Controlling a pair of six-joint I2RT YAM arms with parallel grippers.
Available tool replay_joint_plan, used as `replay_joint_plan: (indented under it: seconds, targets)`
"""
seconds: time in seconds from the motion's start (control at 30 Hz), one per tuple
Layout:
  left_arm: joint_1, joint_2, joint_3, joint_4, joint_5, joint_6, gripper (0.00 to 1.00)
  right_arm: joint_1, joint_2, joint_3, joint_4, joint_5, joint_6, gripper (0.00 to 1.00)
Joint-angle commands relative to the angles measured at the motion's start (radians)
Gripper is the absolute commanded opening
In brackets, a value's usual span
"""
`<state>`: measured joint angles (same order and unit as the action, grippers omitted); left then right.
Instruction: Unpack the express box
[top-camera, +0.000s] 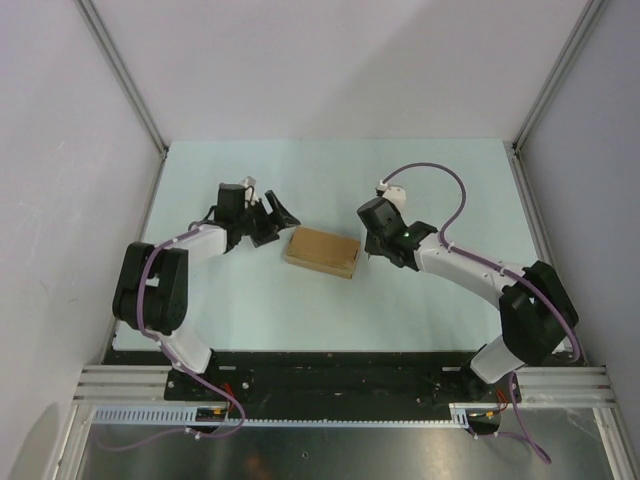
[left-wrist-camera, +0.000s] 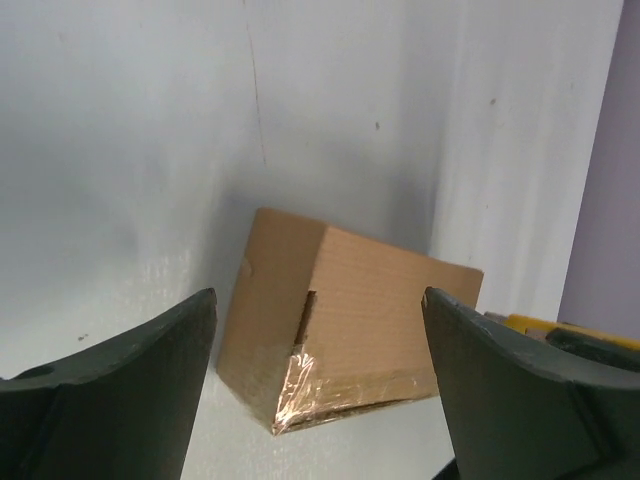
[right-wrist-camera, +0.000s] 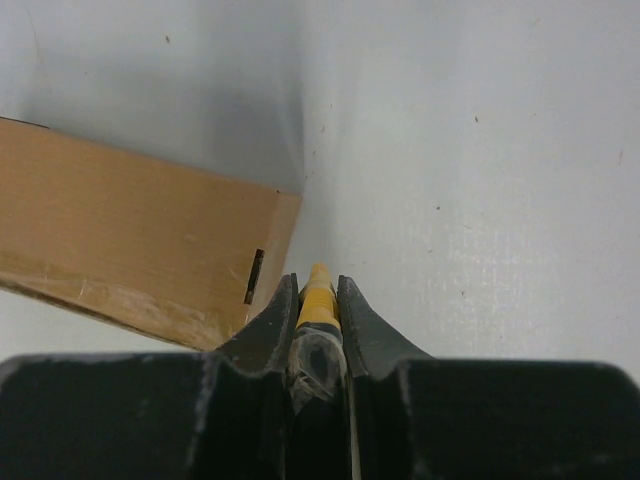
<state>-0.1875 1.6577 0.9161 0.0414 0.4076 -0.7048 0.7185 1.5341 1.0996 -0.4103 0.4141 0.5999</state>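
Observation:
The express box (top-camera: 322, 252) is a small flat brown carton lying closed at the middle of the pale table. Clear shiny tape (left-wrist-camera: 296, 384) covers its near corner. My left gripper (top-camera: 279, 221) hovers just left of the box, open, with the box (left-wrist-camera: 370, 310) seen between its dark fingers (left-wrist-camera: 150, 390) and nothing held. My right gripper (top-camera: 371, 251) is at the box's right end, shut on a slim yellow-and-black utility knife (right-wrist-camera: 320, 300). The knife's tip points past the box's corner (right-wrist-camera: 270, 240), close beside it. The knife's yellow edge (left-wrist-camera: 528, 323) also shows in the left wrist view.
White enclosure walls (top-camera: 330, 70) with aluminium corner posts (top-camera: 125, 75) ring the table (top-camera: 330, 320). A black base plate (top-camera: 330, 372) and metal rails run along the near edge. Purple cables (top-camera: 455, 190) loop off both arms.

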Motion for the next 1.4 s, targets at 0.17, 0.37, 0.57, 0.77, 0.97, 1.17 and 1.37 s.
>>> replay_joint_plan:
  seconds: [0.17, 0.37, 0.57, 0.77, 0.97, 1.17, 1.37]
  targets:
    - [-0.015, -0.009, -0.068, 0.034, 0.171, -0.048, 0.77, 0.006, 0.069, 0.014, 0.148, -0.021, -0.002, 0.00]
    - [-0.052, -0.122, -0.186, 0.045, 0.148, -0.084, 0.47, -0.031, 0.097, 0.013, 0.197, -0.069, -0.095, 0.00]
    - [-0.108, -0.278, -0.313, 0.043, 0.106, -0.117, 0.42, -0.099, 0.113, 0.014, 0.300, -0.178, -0.213, 0.00]
    - [-0.190, -0.386, -0.390, 0.025, 0.106, -0.099, 0.43, -0.157, 0.138, 0.023, 0.367, -0.281, -0.276, 0.00]
    - [-0.127, -0.469, -0.376, -0.086, -0.018, -0.030, 0.62, -0.266, 0.041, 0.026, 0.286, -0.172, -0.232, 0.00]
    - [-0.066, -0.328, -0.125, -0.138, -0.044, 0.100, 0.69, -0.252, -0.077, 0.026, 0.113, -0.292, -0.244, 0.00]
    - [-0.049, -0.043, 0.127, -0.178, -0.012, 0.168, 0.68, -0.169, -0.169, 0.006, -0.047, -0.493, -0.232, 0.00]
